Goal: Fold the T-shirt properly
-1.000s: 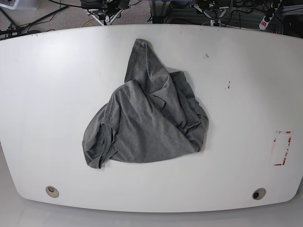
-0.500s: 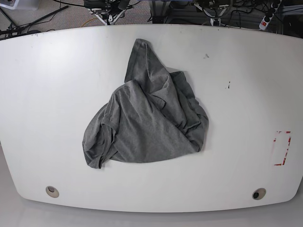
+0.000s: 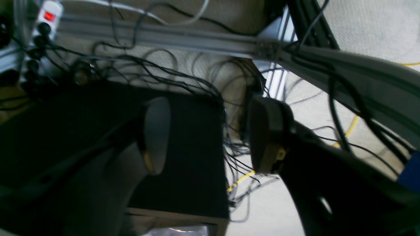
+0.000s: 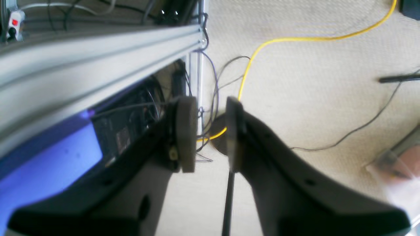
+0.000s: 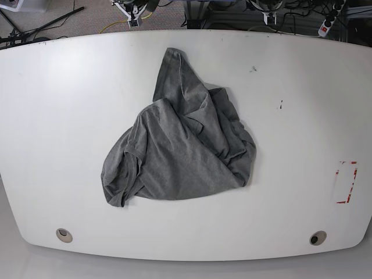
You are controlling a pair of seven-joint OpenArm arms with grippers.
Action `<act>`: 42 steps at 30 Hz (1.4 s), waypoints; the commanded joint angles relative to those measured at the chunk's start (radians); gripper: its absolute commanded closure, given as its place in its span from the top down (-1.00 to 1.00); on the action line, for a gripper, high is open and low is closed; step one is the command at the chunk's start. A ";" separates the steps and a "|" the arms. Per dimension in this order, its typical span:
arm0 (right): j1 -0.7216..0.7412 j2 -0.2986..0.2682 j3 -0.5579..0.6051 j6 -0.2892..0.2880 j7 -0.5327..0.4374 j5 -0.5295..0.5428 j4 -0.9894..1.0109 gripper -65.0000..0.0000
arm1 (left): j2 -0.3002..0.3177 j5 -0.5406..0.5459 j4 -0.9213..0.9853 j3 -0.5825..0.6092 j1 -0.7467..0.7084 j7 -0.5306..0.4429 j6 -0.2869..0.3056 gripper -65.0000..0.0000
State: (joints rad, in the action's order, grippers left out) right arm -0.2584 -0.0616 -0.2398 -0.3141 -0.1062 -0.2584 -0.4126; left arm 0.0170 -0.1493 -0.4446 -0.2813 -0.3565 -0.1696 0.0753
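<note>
The heather-grey T-shirt (image 5: pixel 180 151) lies crumpled in a heap on the middle of the white table (image 5: pixel 70 116), one part reaching toward the far edge. No gripper touches it. My left gripper (image 3: pixel 211 136) is open and empty, with floor and cables beyond the table behind it. My right gripper (image 4: pixel 210 131) is open by a narrow gap and empty, above carpet. In the base view only a bit of the right arm (image 5: pixel 135 7) and the left arm (image 5: pixel 266 10) shows at the top edge.
A red tape outline (image 5: pixel 347 182) marks the table's right side. Two round holes (image 5: pixel 64 235) (image 5: pixel 317 238) sit near the front edge. Behind the table are aluminium frame bars (image 4: pixel 98 49), a yellow cable (image 4: pixel 262 49), a power strip (image 3: pixel 46 14) and tangled wires.
Both arms have drawn back toward the top edge of the base view and show less than before. The T-shirt has not moved.
</note>
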 commanded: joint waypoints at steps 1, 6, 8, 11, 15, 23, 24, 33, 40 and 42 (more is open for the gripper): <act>-0.042 -0.004 0.001 -0.006 -0.016 0.011 -0.107 -0.56 | -0.002 0.004 -0.086 -0.003 -0.052 -0.005 -0.002 0.07; -0.152 0.019 0.001 -0.012 0.058 0.034 -0.315 -0.56 | -0.002 0.004 -0.257 -0.003 -0.166 -0.005 0.001 0.07; -0.203 0.022 0.003 -0.012 0.076 0.067 -0.398 -0.56 | -0.002 0.004 -0.314 -0.003 -0.203 -0.005 0.002 0.07; -0.281 0.024 0.003 -0.013 0.101 0.100 -0.518 -0.56 | -0.002 0.004 -0.426 -0.003 -0.283 -0.005 0.004 0.06; -0.374 0.027 0.003 -0.013 0.109 0.107 -0.633 -0.56 | -0.002 0.006 -0.550 -0.003 -0.375 -0.005 0.004 0.06; -0.574 0.047 0.000 -0.013 0.107 0.132 -0.863 -0.56 | -0.010 0.061 -0.813 -0.003 -0.560 -0.005 0.004 0.06; -0.597 0.047 0.003 -0.013 0.107 0.153 -0.891 -0.56 | -0.010 0.084 -0.840 -0.003 -0.579 -0.005 0.004 0.06; -0.803 0.042 0.003 -0.013 0.109 0.287 -1.189 -0.56 | -0.007 0.193 -1.095 0.000 -0.732 -0.005 0.005 0.07; -0.904 0.047 -0.003 -0.013 0.109 0.298 -1.371 -0.56 | -0.012 0.195 -1.275 -0.002 -0.823 -0.003 0.005 0.07; -0.927 0.047 -0.005 -0.013 0.109 0.333 -1.416 -0.56 | -0.012 0.195 -1.319 -0.002 -0.843 -0.003 0.005 0.07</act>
State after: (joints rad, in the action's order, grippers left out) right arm -1.1522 -0.0116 -0.2382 -0.3206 0.0277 0.0376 -1.7763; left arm 0.0059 0.0399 -1.7161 -0.2787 -1.1652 -0.1513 0.0853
